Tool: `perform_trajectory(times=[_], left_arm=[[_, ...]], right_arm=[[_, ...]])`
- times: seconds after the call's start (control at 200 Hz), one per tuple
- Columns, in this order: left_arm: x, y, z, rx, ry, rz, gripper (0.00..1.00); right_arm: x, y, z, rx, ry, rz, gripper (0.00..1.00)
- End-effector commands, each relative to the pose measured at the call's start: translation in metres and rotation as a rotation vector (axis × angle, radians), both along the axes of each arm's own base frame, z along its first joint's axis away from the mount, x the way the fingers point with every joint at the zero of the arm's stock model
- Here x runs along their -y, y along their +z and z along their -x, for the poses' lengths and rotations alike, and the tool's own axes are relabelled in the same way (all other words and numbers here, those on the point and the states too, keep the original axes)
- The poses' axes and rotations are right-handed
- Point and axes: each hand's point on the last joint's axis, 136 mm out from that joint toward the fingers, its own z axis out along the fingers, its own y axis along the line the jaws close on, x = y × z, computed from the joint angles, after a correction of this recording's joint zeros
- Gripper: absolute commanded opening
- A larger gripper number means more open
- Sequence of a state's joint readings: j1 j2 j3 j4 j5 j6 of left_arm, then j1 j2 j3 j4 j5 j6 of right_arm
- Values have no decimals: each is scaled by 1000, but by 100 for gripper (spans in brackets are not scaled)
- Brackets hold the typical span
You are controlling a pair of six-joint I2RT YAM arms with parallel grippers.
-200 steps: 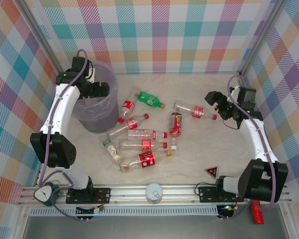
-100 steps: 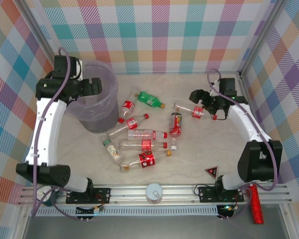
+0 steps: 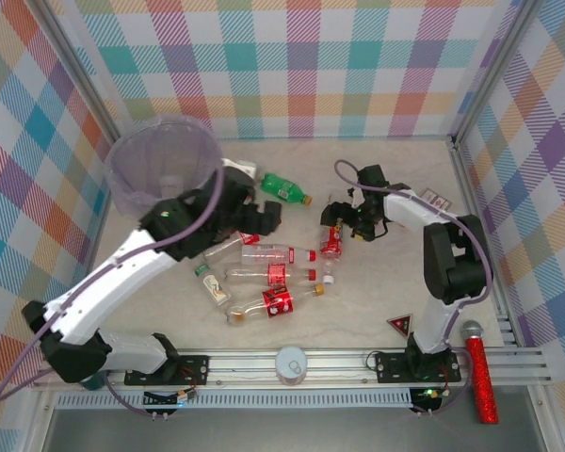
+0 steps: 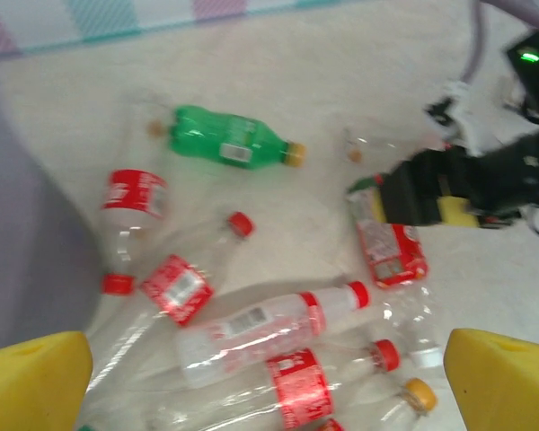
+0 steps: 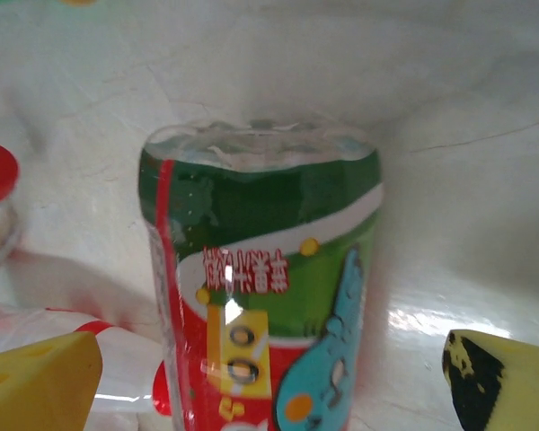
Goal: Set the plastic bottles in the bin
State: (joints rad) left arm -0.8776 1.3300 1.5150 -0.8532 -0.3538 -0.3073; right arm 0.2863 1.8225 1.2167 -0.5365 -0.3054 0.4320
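Note:
Several plastic bottles lie mid-table: a green one and clear red-labelled ones in a pile. The pale-purple bin stands at the back left. My left gripper hovers open above the pile, with nothing between its yellow fingertips. My right gripper is open and straddles a bottle with a red, green and blue label; its fingertips stand clear of both sides.
The bin's wall is just left of the left gripper. A red triangle, a white round object and a red glittery stick lie by the front rail. Checked walls enclose the table.
The left arm has swung from the bin up and right to above the bottle pile. The right arm has moved left onto the colourful-labelled bottle.

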Motion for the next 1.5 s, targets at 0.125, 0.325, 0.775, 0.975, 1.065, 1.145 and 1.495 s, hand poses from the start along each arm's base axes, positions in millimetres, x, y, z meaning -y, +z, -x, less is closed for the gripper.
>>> perform_trajectory(times=[0.125, 0.325, 0.775, 0.975, 1.065, 1.145, 1.495], left_arm=[[69, -37, -3, -35, -72, 136, 100], [101, -71, -1, -126, -111, 251, 100], [135, -124, -15, -280, -166, 411, 100], [180, -132, -22, -394, -266, 581, 100], [195, -136, -24, -417, -295, 592, 100], [203, -144, -27, -438, -303, 592, 98], [223, -151, -26, -479, -345, 621, 100]], right_arm=[[-5, -11, -16, 23, -20, 10, 94], [-4, -13, -18, 37, -28, 12, 81], [26, 35, -13, 142, -50, 4, 58], [34, 78, 8, 194, -40, -167, 53], [35, 91, 19, 212, -30, -232, 54], [33, 98, 26, 214, -14, -265, 54], [24, 99, 27, 205, -9, -342, 55]])
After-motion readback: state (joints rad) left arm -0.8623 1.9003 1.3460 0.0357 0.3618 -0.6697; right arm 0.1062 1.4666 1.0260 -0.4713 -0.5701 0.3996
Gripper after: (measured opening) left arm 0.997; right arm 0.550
